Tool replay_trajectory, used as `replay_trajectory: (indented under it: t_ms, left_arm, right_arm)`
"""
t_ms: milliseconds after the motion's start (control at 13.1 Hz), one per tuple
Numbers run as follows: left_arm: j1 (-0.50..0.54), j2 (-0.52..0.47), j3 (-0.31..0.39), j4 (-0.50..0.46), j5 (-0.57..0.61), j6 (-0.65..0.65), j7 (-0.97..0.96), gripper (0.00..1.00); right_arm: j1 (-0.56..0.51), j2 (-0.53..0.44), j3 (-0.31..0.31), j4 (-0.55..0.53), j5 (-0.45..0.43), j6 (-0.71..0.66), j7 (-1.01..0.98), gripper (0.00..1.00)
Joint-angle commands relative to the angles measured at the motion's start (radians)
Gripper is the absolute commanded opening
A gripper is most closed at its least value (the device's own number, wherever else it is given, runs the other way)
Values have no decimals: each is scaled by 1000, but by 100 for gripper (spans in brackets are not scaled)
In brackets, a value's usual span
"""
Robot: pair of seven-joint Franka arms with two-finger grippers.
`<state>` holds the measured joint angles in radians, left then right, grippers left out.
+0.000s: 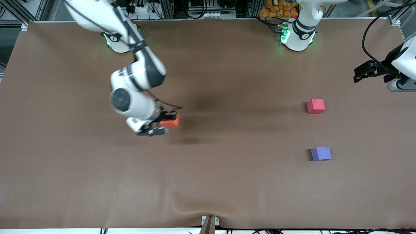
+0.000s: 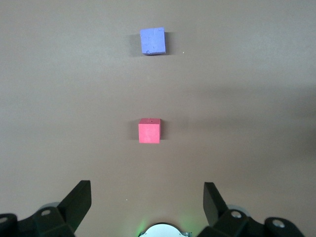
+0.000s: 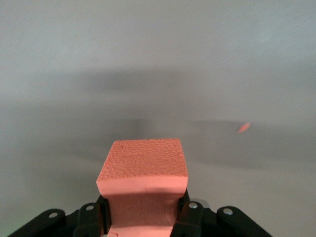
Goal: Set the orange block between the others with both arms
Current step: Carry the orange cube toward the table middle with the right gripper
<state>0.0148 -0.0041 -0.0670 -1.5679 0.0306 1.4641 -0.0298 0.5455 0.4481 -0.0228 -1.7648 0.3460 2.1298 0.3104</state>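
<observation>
My right gripper [image 1: 162, 121] is shut on the orange block [image 1: 170, 121], squeezing its foam sides [image 3: 143, 170], over the table's middle toward the right arm's end. The pink-red cube [image 1: 316, 106] and the purple-blue cube [image 1: 321, 153] rest on the table toward the left arm's end, the purple-blue one nearer the front camera. A gap of bare table lies between them. In the left wrist view both cubes show, pink-red [image 2: 149, 131] and purple-blue [image 2: 152, 40]. My left gripper [image 2: 147, 197] is open and holds nothing; it waits, raised at the table's edge [image 1: 365, 71] at the left arm's end.
A brown mat [image 1: 227, 182] covers the whole table. It bulges in a wrinkle at its front edge by a clamp [image 1: 209, 222]. The arm bases [image 1: 297, 34] stand along the back edge, with cables and orange items past it.
</observation>
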Motion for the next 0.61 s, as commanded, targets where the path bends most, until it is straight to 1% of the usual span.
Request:
replay_trajectory:
  t_ms: [0, 77, 230, 459, 536]
  left_arm:
    - [8, -10, -5, -9, -5, 12, 10, 100]
    - [8, -10, -5, -9, -5, 12, 10, 100]
    - [8, -8, -5, -9, -5, 12, 10, 100]
    - [8, -4, -5, -9, -5, 12, 10, 100]
    - [8, -4, -5, -9, -5, 13, 10, 100]
  right_arm:
    - [88, 52, -17, 43, 101, 2, 1, 40]
    - [121, 76, -19, 62, 126, 15, 1, 40]
    - [174, 130, -20, 99, 133, 56, 10, 40]
    - [247, 202, -20, 143, 130, 97, 183, 41]
    - [264, 221, -20, 157, 130, 119, 206, 42]
